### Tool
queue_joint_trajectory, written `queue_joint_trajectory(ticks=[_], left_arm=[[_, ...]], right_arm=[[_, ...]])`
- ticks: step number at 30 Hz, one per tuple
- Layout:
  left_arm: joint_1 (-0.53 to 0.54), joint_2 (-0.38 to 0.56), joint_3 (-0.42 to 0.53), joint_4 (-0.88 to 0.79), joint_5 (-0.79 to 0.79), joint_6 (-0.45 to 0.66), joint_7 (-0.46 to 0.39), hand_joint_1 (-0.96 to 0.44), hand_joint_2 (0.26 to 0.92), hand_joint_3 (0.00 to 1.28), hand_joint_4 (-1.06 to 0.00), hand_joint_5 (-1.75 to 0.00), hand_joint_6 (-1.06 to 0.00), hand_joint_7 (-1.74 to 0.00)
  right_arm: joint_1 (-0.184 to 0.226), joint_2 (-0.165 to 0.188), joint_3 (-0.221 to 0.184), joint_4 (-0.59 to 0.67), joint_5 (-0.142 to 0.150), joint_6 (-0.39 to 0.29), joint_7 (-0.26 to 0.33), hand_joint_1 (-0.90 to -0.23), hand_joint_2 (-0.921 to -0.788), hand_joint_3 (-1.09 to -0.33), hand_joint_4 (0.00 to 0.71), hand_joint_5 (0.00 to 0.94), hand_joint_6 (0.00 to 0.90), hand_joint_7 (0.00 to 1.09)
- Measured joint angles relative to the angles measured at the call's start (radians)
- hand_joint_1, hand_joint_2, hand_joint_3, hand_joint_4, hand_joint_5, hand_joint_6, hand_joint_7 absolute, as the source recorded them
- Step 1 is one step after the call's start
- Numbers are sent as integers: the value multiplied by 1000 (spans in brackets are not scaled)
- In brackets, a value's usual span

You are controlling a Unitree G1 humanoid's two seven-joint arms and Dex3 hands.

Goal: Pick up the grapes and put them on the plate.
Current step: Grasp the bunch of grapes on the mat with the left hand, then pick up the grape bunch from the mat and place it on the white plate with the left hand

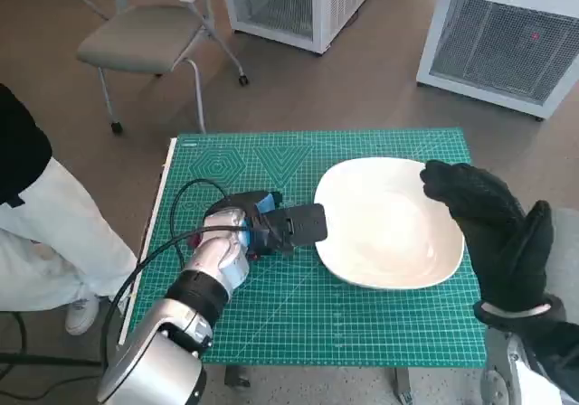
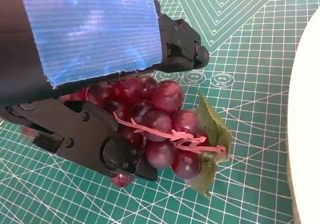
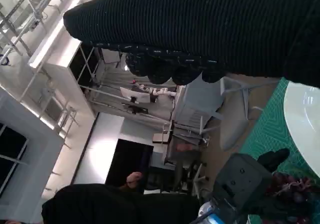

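- Brown flooring is surrounding a small table [image 1: 380,333] covered by a green gridded cutting mat [image 1: 271,324], with a grey chair [image 1: 145,34] and two white mesh-fronted cabinets [image 1: 507,43] standing beyond its far edge.
- Sitting on the mat just beside the white plate [image 1: 389,224], on its left, the grapes [image 2: 160,119] are showing as a dark red bunch with a pink stem and a green leaf.
- Reaching over the bunch, the left hand [image 1: 267,224] is bracketing it with black fingers [image 2: 100,144] on either side; they are pressing against the berries, so the hand appears to be clamping on the grapes, though whether the bunch is lifting off the mat is not showing.
- Hovering above the plate's right rim, the right hand [image 1: 493,224] is holding nothing, its gloved fingers spreading loosely.
- Slipping looks like the main risk: the fingers are gripping round, smooth berries rather than the stem, so a quick lift could be letting the bunch roll out or sag away.
- Catching on the plate's raised rim is another, judging by how near the bunch is lying to it; a low carry could be nudging the plate sideways.
- A black cable [image 1: 181,206] is looping over the mat behind the left wrist and may be dragging as the arm is moving.
- A person in pale trousers [image 1: 45,233] is sitting close to the table's left side.
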Motion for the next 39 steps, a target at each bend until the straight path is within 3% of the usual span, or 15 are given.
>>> queue_joint_trajectory(ticks=[2,5,8,17,39], left_arm=[[3,0,-5,-3,0,0,15,137,833,161,-532,-1722,-306,-28],[8,1,-11,-12,1,0,34,288,721,559,-467,-1683,-307,-18],[18,2,-18,-31,1,0,58,344,709,708,-389,-1703,-287,-12],[43,14,-42,-72,13,-11,96,363,748,739,-304,-1740,-234,-1],[54,44,-28,-99,-14,-42,97,367,727,774,-312,-1746,-208,-4]], right_arm=[[0,0,0,0,0,0,0,-492,-921,-597,339,622,129,967],[0,0,0,0,0,0,0,-492,-921,-597,339,623,129,967],[0,0,-1,0,0,0,0,-492,-921,-597,339,623,129,967],[0,0,-1,1,0,-1,0,-492,-921,-597,339,624,129,967],[-6,0,-1,14,1,-5,0,-499,-921,-595,338,624,128,969]])
